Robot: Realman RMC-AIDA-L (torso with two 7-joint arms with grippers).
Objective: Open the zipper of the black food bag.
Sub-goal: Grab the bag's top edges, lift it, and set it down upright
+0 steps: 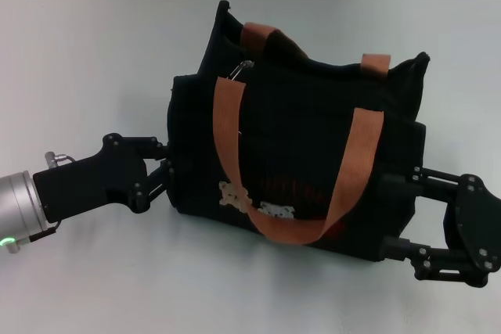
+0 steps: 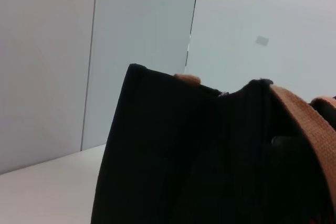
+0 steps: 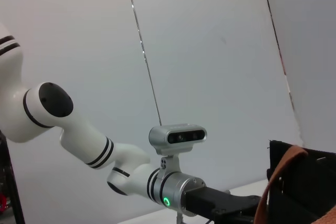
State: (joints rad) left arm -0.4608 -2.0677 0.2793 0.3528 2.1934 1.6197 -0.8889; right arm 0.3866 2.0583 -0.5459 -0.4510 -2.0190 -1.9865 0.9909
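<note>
**A:** Where are the grippers, and what are they doing?

**B:** The black left gripper (image 1: 167,170) sits at centre-left of the head view, its fingers pressed against the left end wall of the boxy black fabric food bag (image 1: 301,127). Whether those fingers pinch the fabric or merely brace it cannot be told. The black right gripper (image 1: 391,213) is at lower right, its two fingers spread apart, one above the other, reaching against the bag's right end.

**A:** And the bag itself?

**B:** It stands upright on a plain white table (image 1: 86,68), filling the middle of the frame. Its long axis runs from upper left to lower right. An orange-brown webbing handle (image 1: 293,228) droops down the front, over small tan and pale bear patches (image 1: 254,202).

**A:** Which way does the zipper run?

**B:** The thin black zipper line (image 1: 305,59) follows the top edge along that same axis. Its small silvery metal pull tab (image 1: 242,70) shows near the upper-left end, just beside the handle.

**A:** What step does this look like?

**B:** Apparently gripping the bag's left end to shift it, the right gripper open; the pull tab is untouched. The next move likely calls for the left gripper to pull the bag to the left, away from the open right gripper.
</note>
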